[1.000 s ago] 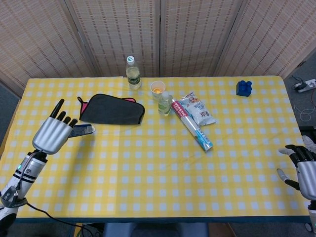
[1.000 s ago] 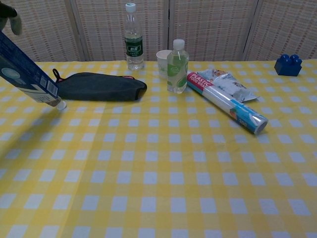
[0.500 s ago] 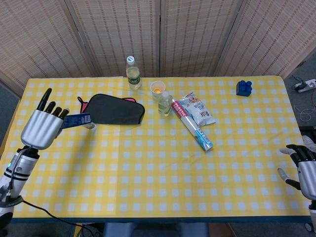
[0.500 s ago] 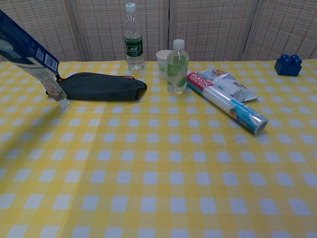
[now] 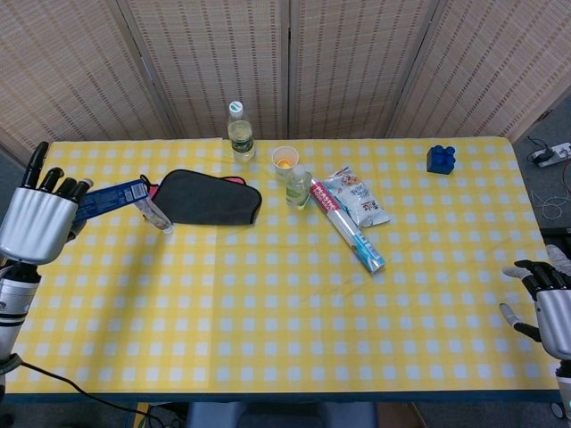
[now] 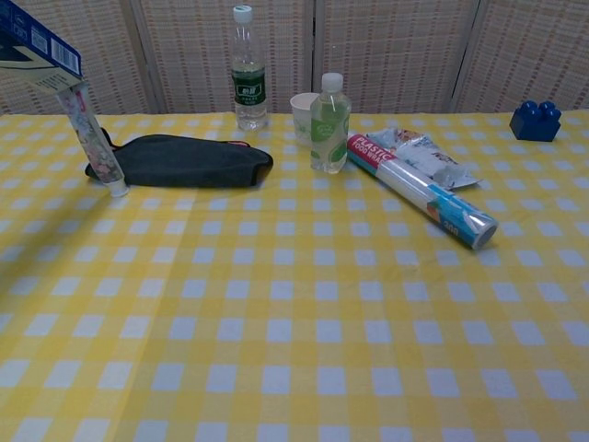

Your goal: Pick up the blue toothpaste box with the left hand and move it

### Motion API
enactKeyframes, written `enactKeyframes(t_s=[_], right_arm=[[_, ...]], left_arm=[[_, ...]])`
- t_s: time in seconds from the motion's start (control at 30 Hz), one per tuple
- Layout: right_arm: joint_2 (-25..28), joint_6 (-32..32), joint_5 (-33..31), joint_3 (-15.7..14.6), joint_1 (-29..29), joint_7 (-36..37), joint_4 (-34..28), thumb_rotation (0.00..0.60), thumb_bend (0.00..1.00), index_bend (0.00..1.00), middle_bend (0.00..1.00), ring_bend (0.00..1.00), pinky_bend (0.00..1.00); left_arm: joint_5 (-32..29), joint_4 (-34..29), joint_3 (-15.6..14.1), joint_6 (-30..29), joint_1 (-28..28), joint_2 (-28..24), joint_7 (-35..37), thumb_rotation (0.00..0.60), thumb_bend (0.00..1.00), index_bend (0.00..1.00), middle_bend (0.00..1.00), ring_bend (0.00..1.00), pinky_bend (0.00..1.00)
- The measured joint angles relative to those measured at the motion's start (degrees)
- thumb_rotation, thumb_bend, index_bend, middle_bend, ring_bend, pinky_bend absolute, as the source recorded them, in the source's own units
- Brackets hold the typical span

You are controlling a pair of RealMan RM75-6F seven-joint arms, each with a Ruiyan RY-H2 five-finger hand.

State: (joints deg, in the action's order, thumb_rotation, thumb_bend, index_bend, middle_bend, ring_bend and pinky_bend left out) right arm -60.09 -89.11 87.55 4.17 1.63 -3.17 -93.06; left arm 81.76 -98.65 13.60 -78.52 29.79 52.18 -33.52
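My left hand (image 5: 37, 218) grips the blue toothpaste box (image 5: 111, 198) at the far left, lifted above the table. The chest view catches only the box's open end (image 6: 35, 42), at its top left corner. A toothpaste tube (image 6: 92, 143) slides out of that end, its cap touching the tablecloth beside the dark pouch (image 5: 203, 198). My right hand (image 5: 549, 306) hangs at the table's right front edge, fingers apart, holding nothing.
A water bottle (image 5: 239, 132), a paper cup (image 5: 285, 161) and a small green bottle (image 5: 298, 186) stand at the back middle. A snack bag (image 5: 357, 196) and a roll of plastic food wrap lie right of them. A blue toy brick (image 5: 441, 158) sits far right.
My left hand has risen and moved left and back with the box. The toothpaste tube has slid out of the box's open end and now hangs down to the table.
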Motion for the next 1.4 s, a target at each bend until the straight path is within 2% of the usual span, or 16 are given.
enactKeyframes(t_s=[0.4,0.63,1.07,1.23,1.4], right_arm=[[-0.2,0.5,0.3,0.1,0.6,-0.4,-0.3,0.600,0.21,0.31,0.28,0.21,0.32],[-0.4,0.9,0.2,0.0,0.7,-0.2,-0.1,0.600,0.21,0.31,0.28,0.21,0.32],[-0.4,0.8,-0.3,-0.1,0.4,0.4,0.5,0.600,0.21,0.31,0.28,0.21,0.32],[-0.5,0.8,-0.4,-0.1,0.4,0.6,0.7,0.600,0.21,0.31,0.28,0.21,0.32],[-0.6,0.9,-0.4,-0.1,0.4,0.6,0.7,0.600,0.21,0.31,0.28,0.21,0.32]], left_arm=[[1.6,-1.3,0.1,-2.0,-1.3,-1.2,2.0,0.600,0.27,0.46,0.54,0.33,0.00],[1.5,-1.3,-0.1,-0.8,-1.2,-1.1,2.0,0.600,0.27,0.46,0.54,0.33,0.00],[-6.3,4.5,3.0,2.6,1.5,2.1,1.7,0.600,0.27,0.47,0.54,0.33,0.00],[-7.2,5.3,2.2,5.3,2.2,3.4,3.5,0.600,0.27,0.47,0.54,0.33,0.00],[-5.8,5.5,0.0,8.3,2.7,5.0,7.3,0.600,0.27,0.47,0.54,0.33,0.00]])
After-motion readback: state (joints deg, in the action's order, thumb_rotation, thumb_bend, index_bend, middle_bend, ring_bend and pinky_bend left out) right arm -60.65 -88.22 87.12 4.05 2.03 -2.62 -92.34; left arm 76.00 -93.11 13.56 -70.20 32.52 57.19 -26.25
